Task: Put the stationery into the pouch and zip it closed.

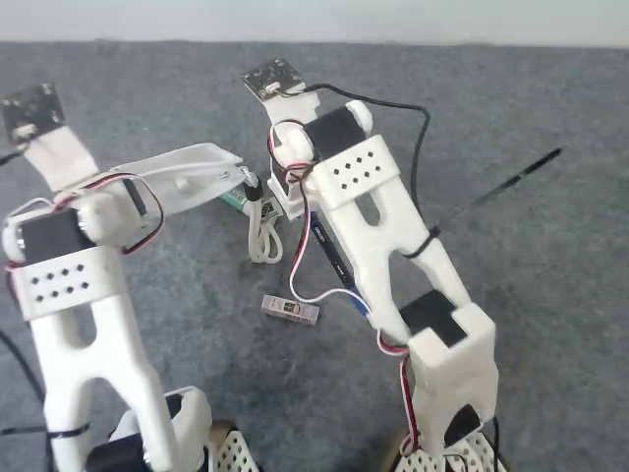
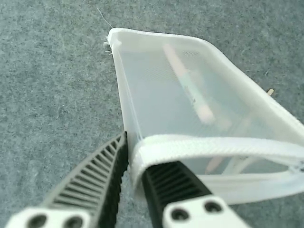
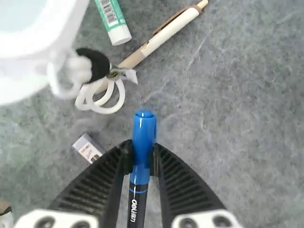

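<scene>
Left gripper [image 2: 137,159]: fingers narrow, pinching the zip edge of the pouch [image 2: 166,95], which extends beyond the fingertips with stationery visible inside. Right gripper [image 3: 141,151]: fingers clamped on a blue pen [image 3: 143,126], its end protruding past the fingertips. Beyond them lie a white pen [image 3: 164,35] and a green tube [image 3: 111,19]. An eraser [image 3: 88,147] lies just beside one finger.

place: robot lab bench | cues: grey felt table [image 1: 550,324], white printed arms [image 1: 373,197]
</scene>
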Robot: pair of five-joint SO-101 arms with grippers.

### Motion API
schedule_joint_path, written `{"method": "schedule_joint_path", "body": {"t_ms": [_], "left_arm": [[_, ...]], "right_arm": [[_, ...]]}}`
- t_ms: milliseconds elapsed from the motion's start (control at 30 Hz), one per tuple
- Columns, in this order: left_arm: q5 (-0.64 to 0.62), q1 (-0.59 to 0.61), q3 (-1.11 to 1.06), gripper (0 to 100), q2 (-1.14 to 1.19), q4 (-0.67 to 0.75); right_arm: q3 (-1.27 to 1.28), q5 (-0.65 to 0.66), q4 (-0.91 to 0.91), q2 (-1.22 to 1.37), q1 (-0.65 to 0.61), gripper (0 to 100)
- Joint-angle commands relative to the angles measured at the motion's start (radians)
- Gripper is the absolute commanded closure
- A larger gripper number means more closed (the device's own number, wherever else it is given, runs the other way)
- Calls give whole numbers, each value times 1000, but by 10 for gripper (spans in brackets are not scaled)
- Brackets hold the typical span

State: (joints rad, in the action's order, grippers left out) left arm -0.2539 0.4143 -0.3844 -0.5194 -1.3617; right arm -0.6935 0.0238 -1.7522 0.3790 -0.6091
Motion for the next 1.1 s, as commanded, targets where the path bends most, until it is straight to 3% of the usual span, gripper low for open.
{"method": "schedule_joint_path", "body": {"t_ms": [0,500,1067], "left_arm": [[-5,3,13,990,-9,38],[-5,2,13,990,-9,38],[-5,2,12,990,-9,38]], "right_arm": [[28,14,-42,-134,-24,992],[262,5,-39,-421,-125,992],[569,-57,248,-696,-139,992]]}}
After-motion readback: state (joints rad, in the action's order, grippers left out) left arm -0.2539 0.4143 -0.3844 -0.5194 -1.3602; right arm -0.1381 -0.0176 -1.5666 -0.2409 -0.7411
